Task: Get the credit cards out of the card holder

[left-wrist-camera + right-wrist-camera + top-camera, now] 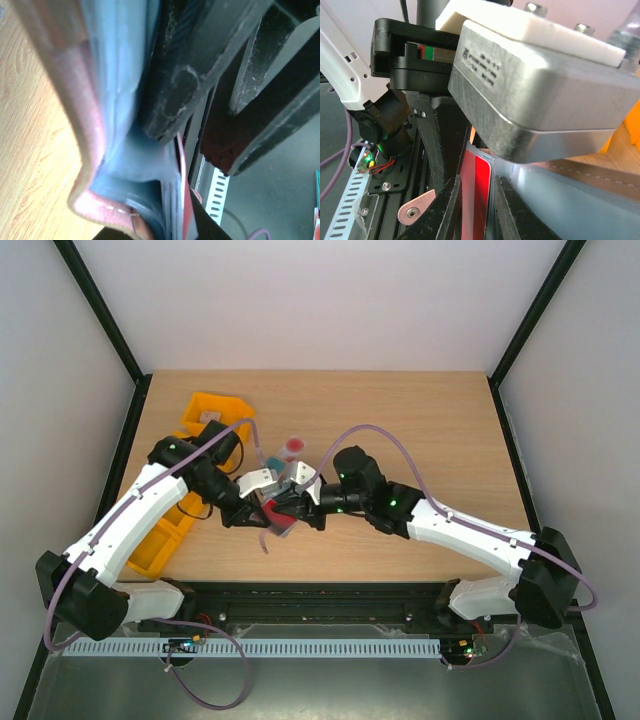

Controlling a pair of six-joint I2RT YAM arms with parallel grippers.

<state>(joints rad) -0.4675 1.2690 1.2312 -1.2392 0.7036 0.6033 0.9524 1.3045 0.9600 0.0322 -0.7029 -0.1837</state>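
- the card holder sits between the two arms at mid-table and looks raised off the table. it is reddish-brown outside, its grey-blue lining is splayed open, and its closing tab dangles free.
- the left gripper has the holder pinched between its two black fingers.
- the right gripper has its jaws part open around a red card that stands out of the holder's pocket, a finger on each side.
- beyond the grippers, a teal card and a pale card with a red mark seem to lie on the wood, but they are too small to be sure. orange bins sit at the left.
- handling, as a judgement: the card is light, stiff and slick. a pinch on the exposed end, faces between the pads, should do, drawn straight along the pocket. a skewed pull would likely jam it on the stitching.
- the holder is soft and floppy. it will probably follow the card unless it is held near the pocket mouth, on the leaf and not the tab.
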